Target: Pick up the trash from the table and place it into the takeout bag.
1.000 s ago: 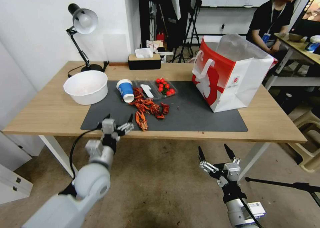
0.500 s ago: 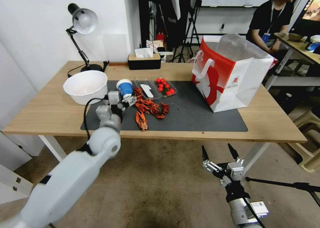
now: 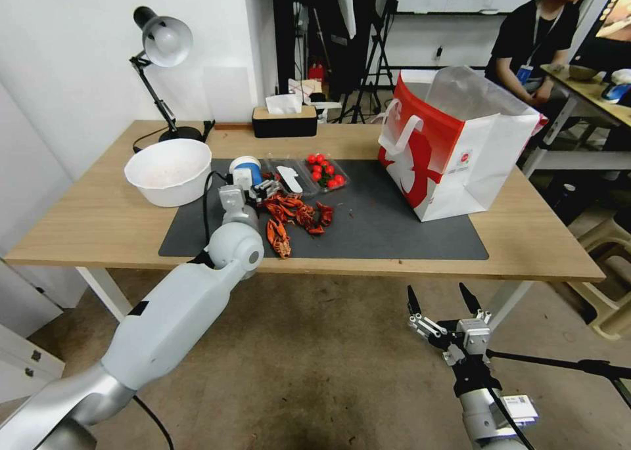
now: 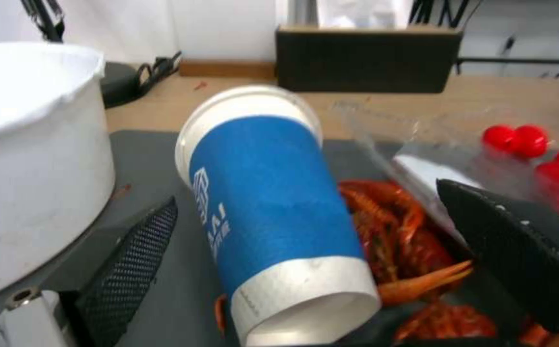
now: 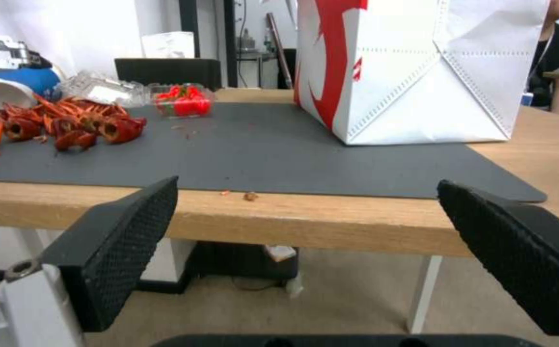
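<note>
Best to close on the blue-and-white paper cup (image 4: 273, 212) at mid-body, gently: thin paper wall, cylindrical, prone to crush or roll. Lies tipped on the dark grey mat (image 3: 388, 230) of the table (image 3: 98, 220), against spiky red crayfish shells (image 3: 296, 213) (slick, brittle). Left gripper (image 4: 331, 226) spread wide, straddling the cup. Right gripper (image 3: 444, 309) open, parked below the table edge. Takeout bag (image 3: 453, 151) stands stiff and boxy, well apart.

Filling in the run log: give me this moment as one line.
left gripper: open, straddling tipped blue-and-white paper cup on mat | right gripper: open, idle below table edge | takeout bag: upright
</note>
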Controlling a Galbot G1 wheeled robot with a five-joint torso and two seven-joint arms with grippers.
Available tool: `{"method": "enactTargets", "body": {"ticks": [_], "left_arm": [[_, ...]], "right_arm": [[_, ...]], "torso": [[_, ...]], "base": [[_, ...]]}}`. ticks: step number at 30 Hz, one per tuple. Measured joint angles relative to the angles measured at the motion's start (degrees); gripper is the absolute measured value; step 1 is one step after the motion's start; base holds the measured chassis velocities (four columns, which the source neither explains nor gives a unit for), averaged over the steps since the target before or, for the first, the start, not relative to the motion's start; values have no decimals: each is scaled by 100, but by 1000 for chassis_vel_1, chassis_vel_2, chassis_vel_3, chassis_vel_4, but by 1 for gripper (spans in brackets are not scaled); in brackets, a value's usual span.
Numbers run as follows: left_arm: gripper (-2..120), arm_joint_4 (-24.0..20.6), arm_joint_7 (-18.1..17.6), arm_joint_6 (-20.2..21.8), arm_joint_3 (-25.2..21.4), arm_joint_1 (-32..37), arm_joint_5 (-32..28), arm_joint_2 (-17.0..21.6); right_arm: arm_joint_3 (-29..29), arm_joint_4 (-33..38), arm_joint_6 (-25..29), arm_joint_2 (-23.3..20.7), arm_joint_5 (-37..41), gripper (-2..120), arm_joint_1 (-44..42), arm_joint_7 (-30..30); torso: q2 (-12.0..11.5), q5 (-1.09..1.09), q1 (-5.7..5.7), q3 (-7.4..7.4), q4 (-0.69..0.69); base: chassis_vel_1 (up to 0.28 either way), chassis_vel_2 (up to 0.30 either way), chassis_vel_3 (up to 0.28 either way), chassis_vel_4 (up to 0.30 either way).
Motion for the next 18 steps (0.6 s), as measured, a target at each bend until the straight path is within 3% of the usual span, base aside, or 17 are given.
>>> {"method": "enactTargets", "body": {"ticks": [8, 18], "left_arm": [[100, 186, -286, 284, 60, -120, -1, -41], [100, 243, -245, 359, 61, -119, -153, -91]], "right_arm": [[55, -23, 19, 1, 35, 100, -7, -15], [64, -16, 30, 5, 28, 100, -56, -20]], "torso": [[0, 0, 0, 0, 0], [1, 0, -1, 0, 0]], "base": [[0, 0, 0, 0], [0, 0, 0, 0]]}}
